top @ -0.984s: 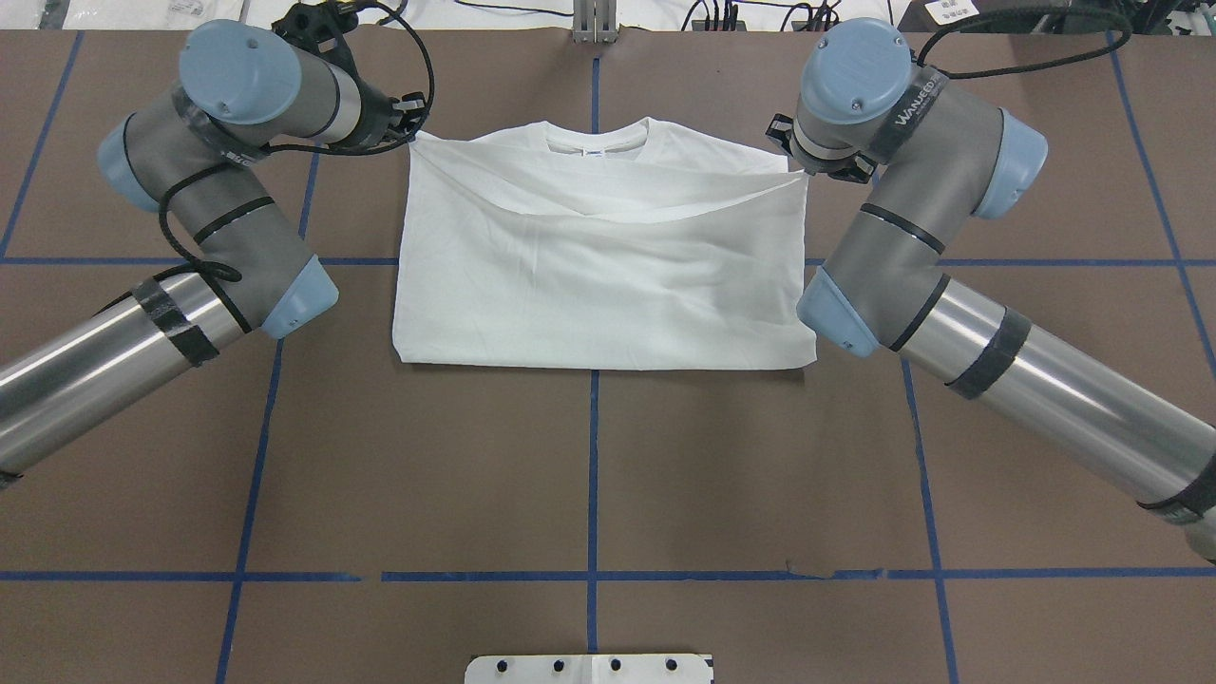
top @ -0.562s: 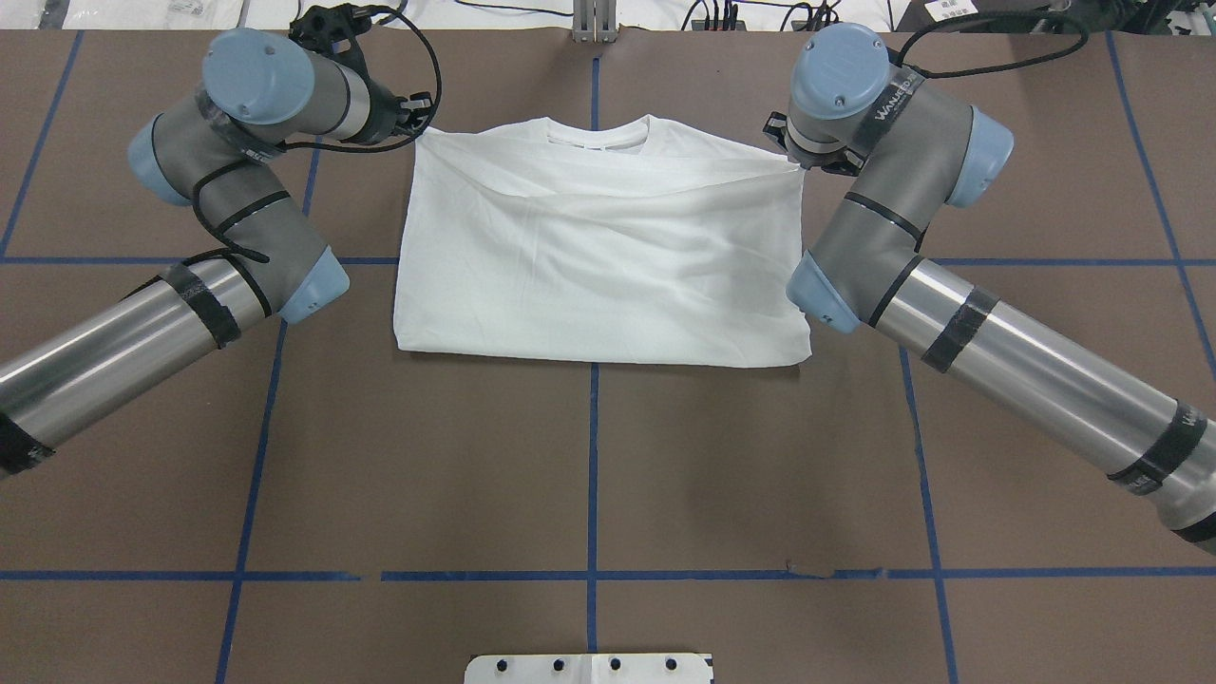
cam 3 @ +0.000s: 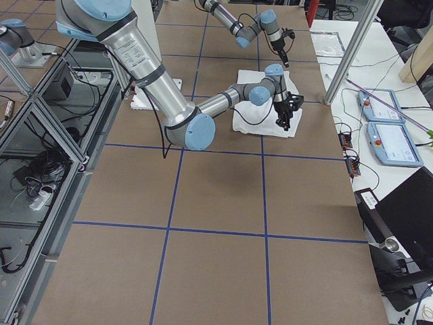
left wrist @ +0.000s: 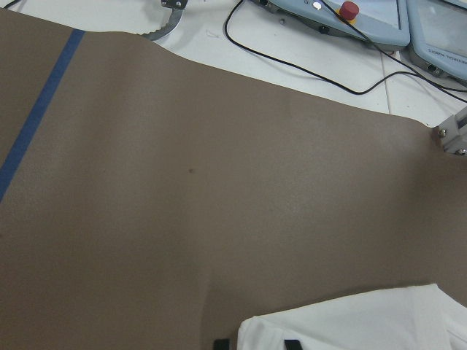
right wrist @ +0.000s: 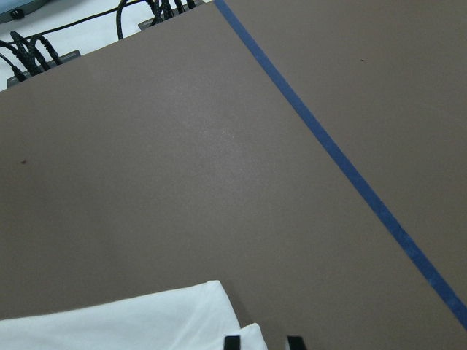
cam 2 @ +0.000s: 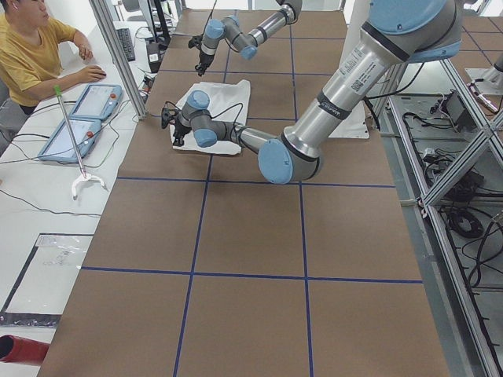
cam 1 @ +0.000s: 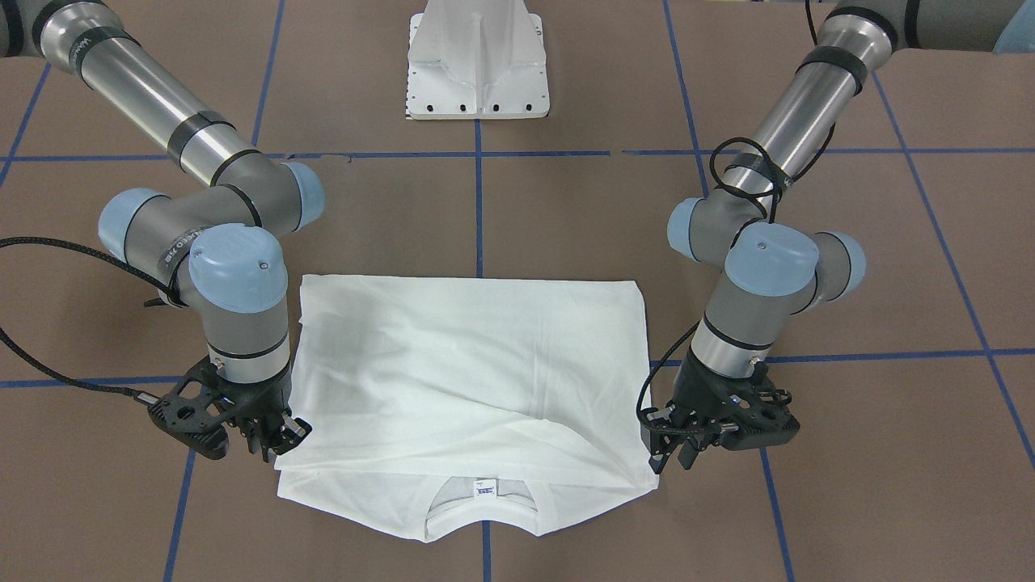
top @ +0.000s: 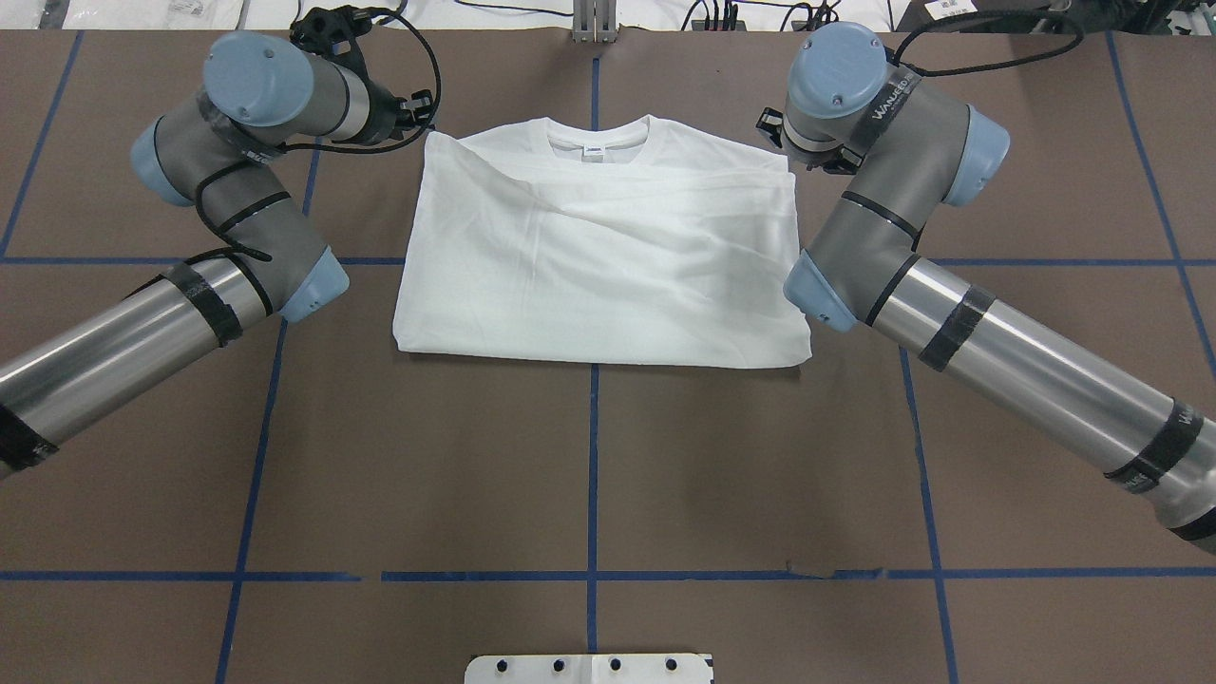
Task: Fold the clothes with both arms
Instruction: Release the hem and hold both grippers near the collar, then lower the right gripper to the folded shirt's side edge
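A white T-shirt lies folded into a rough rectangle on the brown tabletop. It sits on the side far from the robot's white pedestal and is centred over a blue tape line. The lower half is folded up over the chest. The wrinkled edge of this top layer slants across just short of the ribbed collar, where a small label shows. Your left arm reaches to the shirt's corner at one shoulder, and your right arm reaches to the opposite corner. Both sets of jaws point down at the tabletop and are released. In each wrist view the black fingertips sit apart, with the edge of a cloth corner lying loose between them. The fabric rests flat on the tabletop.
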You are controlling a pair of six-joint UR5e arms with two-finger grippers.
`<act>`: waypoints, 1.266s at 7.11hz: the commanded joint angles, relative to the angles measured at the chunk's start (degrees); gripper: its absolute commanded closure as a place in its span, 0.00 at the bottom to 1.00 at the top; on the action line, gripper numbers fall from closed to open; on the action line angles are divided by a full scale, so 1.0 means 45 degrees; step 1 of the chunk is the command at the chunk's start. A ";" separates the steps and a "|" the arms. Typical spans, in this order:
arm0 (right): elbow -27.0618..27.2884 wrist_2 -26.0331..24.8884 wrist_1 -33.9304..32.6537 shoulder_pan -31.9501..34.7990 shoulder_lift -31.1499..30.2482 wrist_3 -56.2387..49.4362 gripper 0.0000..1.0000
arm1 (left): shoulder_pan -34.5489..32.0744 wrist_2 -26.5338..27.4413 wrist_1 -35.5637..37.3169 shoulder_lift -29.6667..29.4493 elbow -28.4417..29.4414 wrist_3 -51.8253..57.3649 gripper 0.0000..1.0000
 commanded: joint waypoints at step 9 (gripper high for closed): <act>0.6030 -0.0570 0.4514 -0.3039 -0.6312 0.5952 0.20 | -0.0101 -0.0078 -0.0582 0.0309 -0.0204 0.0001 0.42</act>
